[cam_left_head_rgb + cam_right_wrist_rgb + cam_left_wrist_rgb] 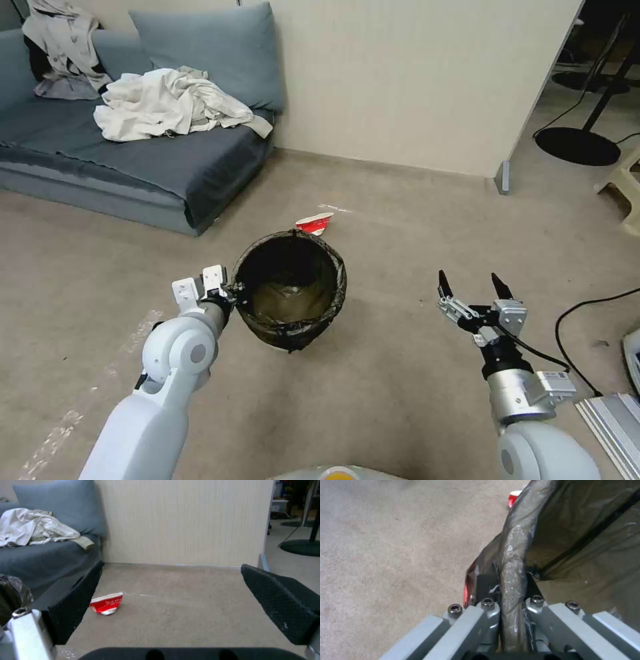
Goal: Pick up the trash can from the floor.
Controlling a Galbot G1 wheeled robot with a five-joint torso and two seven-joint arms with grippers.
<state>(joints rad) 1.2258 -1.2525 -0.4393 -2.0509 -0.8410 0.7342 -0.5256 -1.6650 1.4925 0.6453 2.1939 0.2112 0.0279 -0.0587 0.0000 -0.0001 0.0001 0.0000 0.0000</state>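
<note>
— What do we have underfoot?

— We stand on the floor (400, 373), beige-grey carpet with faint whitish tape marks. A grey sofa (133, 167) runs along its far left edge, with one blue cushion (213, 50) and two heaps of pale cloth (167, 103) on it. A cream wall (413, 80) closes the far side. One crushed red-and-white carton (315, 223) lies on the floor just beyond the bin.

— And the bin itself?

— We count one bin (290, 297), upright on the floor in front of us, lined with a dark bag (586, 542) folded over its rim.

— How are our arms placed?

— Our left gripper (223, 293) reaches forward to the bin's left rim. In the left wrist view its fingers (486, 585) pinch the bagged rim, one outside and one inside the wall. Our right gripper (470, 290) hangs above the floor to the right of the bin, well apart from it, with its two black fingers (283, 605) spread wide and touching nothing.

— Anything else on the floor?

— One black cable (573, 333) curves along the right edge, and a round black stand base (577, 145) sits at the far right.
</note>
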